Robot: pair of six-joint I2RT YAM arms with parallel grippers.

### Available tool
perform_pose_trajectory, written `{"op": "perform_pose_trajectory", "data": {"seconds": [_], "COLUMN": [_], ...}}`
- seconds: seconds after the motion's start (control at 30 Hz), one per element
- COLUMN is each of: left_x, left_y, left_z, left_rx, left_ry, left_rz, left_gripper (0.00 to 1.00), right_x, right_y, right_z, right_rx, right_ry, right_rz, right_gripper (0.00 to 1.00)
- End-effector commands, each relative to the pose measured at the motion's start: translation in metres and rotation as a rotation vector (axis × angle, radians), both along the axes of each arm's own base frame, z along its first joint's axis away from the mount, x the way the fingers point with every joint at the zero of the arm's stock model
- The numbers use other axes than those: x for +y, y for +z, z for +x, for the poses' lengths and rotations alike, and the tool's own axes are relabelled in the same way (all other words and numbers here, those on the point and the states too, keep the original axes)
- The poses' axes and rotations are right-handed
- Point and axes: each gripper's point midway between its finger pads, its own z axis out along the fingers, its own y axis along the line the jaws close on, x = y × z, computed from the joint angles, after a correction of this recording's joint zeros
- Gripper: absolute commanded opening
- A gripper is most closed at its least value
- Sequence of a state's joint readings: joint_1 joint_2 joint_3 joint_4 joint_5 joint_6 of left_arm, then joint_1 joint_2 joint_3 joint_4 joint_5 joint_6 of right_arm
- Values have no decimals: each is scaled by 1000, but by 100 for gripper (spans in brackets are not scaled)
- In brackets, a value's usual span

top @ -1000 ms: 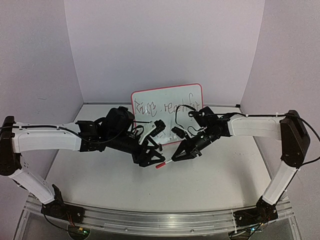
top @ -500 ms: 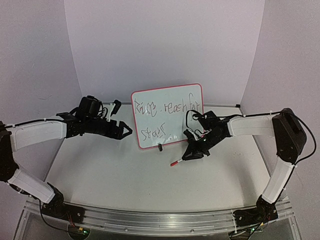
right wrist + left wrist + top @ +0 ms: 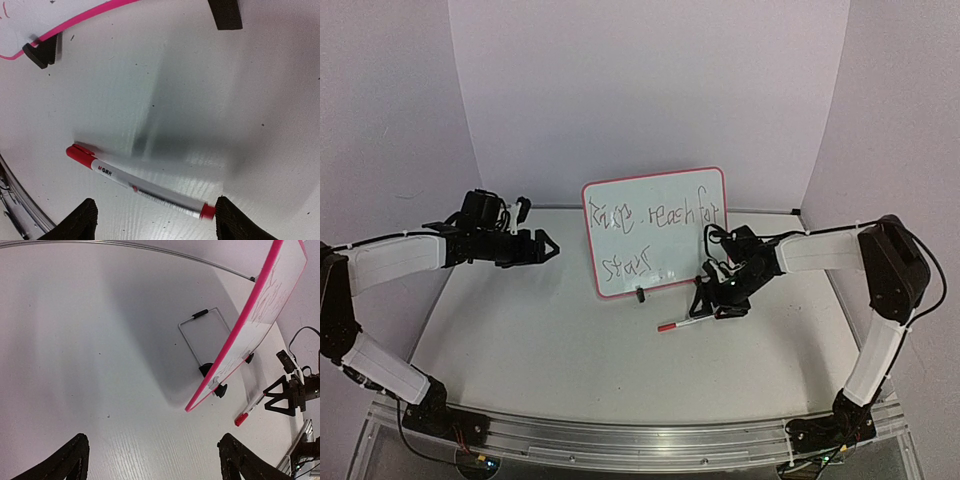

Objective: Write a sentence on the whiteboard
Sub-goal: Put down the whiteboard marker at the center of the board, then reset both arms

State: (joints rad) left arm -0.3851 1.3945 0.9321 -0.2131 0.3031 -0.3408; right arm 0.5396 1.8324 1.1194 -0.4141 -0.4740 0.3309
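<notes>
- The left gripper (image 3: 546,246), at the left middle of the overhead frame, has pulled back from the centre, where it was working close in front of the board (image 3: 680,255) a second ago. Its wrist view shows both fingers spread wide with nothing between them.
- The board, at centre, stands upright on its two black feet (image 3: 42,53) toward the back of the table (image 3: 520,340). It is in the same spot as before, and only the right gripper is in front of it now, at the lower right corner. The sentence (image 3: 655,214) sits on it in two dark lines, the second one short and at lower left.
- The marker (image 3: 677,322) is just right of centre, below the board. Half a second ago my right tool was carrying it. Now it lies flat on the table, red at both ends, so I take it as capped.
- The right gripper (image 3: 722,304), just right of the marker, has let its jaws come apart. Its wrist view shows the marker loose on the table ahead of the fingertips, close to one and gripped by neither.
- My reading is that the writing is done and the pen released. All that looks left is parking both arms.
</notes>
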Motion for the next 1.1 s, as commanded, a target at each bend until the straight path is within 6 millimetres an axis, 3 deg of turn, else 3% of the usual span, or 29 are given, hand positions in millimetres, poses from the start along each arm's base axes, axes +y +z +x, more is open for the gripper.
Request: {"op": "perform_pose_trajectory", "data": {"seconds": [0.0, 0.07, 0.13, 0.4, 0.43, 0.57, 0.63, 0.7, 0.83, 0.9, 1.07], "left_x": [28, 40, 56, 131, 154, 192, 201, 213, 229, 231, 235], "left_y": [1, -3, -9, -25, -19, 19, 32, 59, 83, 79, 51], "left_z": [9, 14, 19, 39, 42, 42, 39, 36, 18, 11, -3], "left_rx": [-28, -30, -32, -55, -88, -239, -291, -404, -566, -598, -597], "left_ry": [114, 153, 203, 435, 518, 655, 696, 752, 825, 818, 833], "left_rz": [34, 38, 40, 124, 164, 263, 295, 312, 360, 385, 400], "left_gripper": [90, 91, 92, 93, 94, 95, 95, 96, 97, 99, 100], "right_x": [-29, -43, -57, -128, -148, -176, -186, -197, -222, -234, -247], "right_y": [2, 6, 8, 31, 43, 89, 107, 122, 160, 163, 150], "right_z": [12, 19, 26, 60, 69, 81, 82, 81, 72, 61, 41], "right_rx": [-66, -91, -111, -222, -280, -486, -577, -673, -921, -1007, -1078], "right_ry": [-77, -115, -152, -381, -445, -554, -582, -602, -686, -729, -769], "right_rz": [-95, -114, -136, -202, -215, -171, -175, -202, -235, -246, -273], "right_gripper": [80, 93, 98, 98, 98, 98, 98, 98, 98, 98, 98]}}
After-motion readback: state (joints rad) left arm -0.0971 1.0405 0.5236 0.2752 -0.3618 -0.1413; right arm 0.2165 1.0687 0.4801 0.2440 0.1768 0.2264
